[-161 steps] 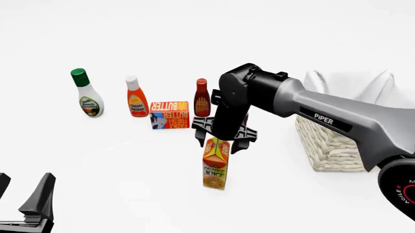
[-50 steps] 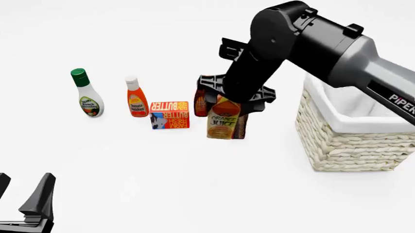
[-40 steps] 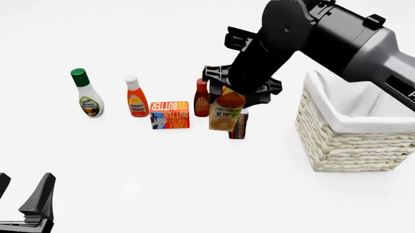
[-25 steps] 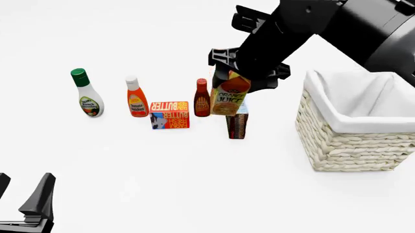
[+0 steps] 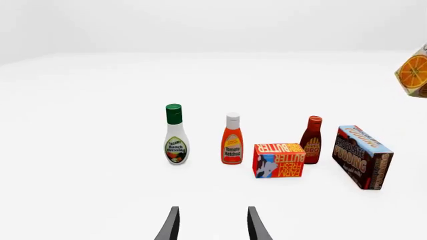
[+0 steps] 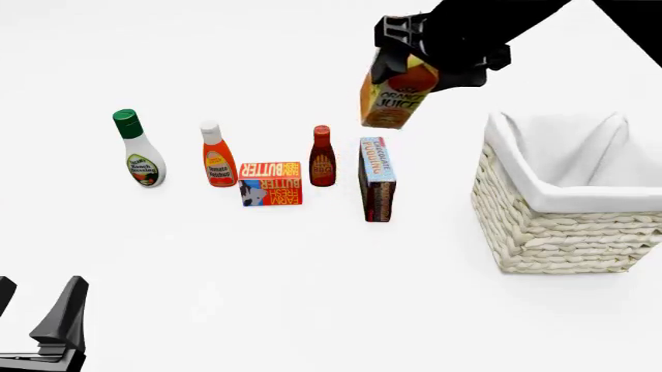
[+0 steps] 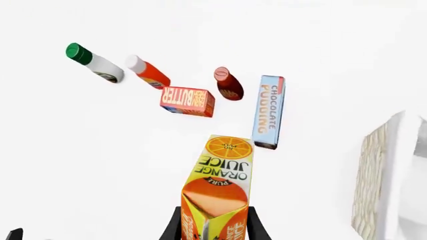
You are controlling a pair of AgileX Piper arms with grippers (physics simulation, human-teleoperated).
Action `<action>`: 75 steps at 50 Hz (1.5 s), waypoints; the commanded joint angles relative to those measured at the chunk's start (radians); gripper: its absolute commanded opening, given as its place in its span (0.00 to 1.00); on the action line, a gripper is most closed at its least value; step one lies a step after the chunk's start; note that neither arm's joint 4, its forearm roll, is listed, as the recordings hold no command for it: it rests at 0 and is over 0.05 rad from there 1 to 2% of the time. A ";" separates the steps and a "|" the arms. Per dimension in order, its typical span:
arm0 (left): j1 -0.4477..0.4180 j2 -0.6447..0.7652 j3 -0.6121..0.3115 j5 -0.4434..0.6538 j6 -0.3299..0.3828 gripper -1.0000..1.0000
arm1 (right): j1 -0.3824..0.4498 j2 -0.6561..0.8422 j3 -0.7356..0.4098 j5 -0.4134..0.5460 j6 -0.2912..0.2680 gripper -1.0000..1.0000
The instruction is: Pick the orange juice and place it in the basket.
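The orange juice carton hangs high above the table, tilted, with my right gripper shut on its gable top. The right wrist view shows the orange juice between the two black fingers, over the table and left of the basket. A corner of the orange juice shows at the edge of the left wrist view. The cream woven basket with white lining stands at the right, lower than the carton. My left gripper rests open near the front left corner, its fingers apart and holding nothing.
On the table stand a ranch dressing bottle, an orange bottle with white cap, a butter box, a dark red sauce bottle and a chocolate pudding box, all left of the basket.
My right gripper has lifted the orange juice from the table and carried it up and to the right, toward the basket. The left arm has not moved.
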 commanded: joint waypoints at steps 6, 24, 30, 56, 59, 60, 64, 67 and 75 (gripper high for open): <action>0.001 0.004 0.000 -0.002 -0.002 1.00 | -0.093 -0.034 -0.068 0.000 -0.085 0.00; 0.001 0.005 -0.001 -0.002 -0.002 1.00 | -0.215 -0.079 -0.038 0.000 -0.162 0.00; 0.001 0.004 -0.001 -0.002 -0.002 1.00 | -0.261 -0.095 -0.035 0.000 -0.185 0.00; 0.001 0.004 -0.001 -0.001 -0.002 1.00 | -0.453 -0.187 0.049 0.000 -0.265 0.00; 0.001 0.004 -0.001 -0.001 -0.002 1.00 | -0.467 -0.193 0.054 0.000 -0.270 0.00; 0.001 0.004 -0.001 -0.001 -0.002 1.00 | -0.478 -0.198 0.062 0.000 -0.277 0.00; 0.001 0.004 -0.001 -0.001 -0.002 1.00 | -0.503 -0.210 0.078 0.000 -0.284 0.00; 0.001 0.004 -0.001 -0.001 -0.002 1.00 | -0.514 -0.216 0.089 0.000 -0.286 0.00; 0.001 0.004 -0.001 -0.001 -0.002 1.00 | -0.545 -0.241 0.124 0.000 -0.297 0.00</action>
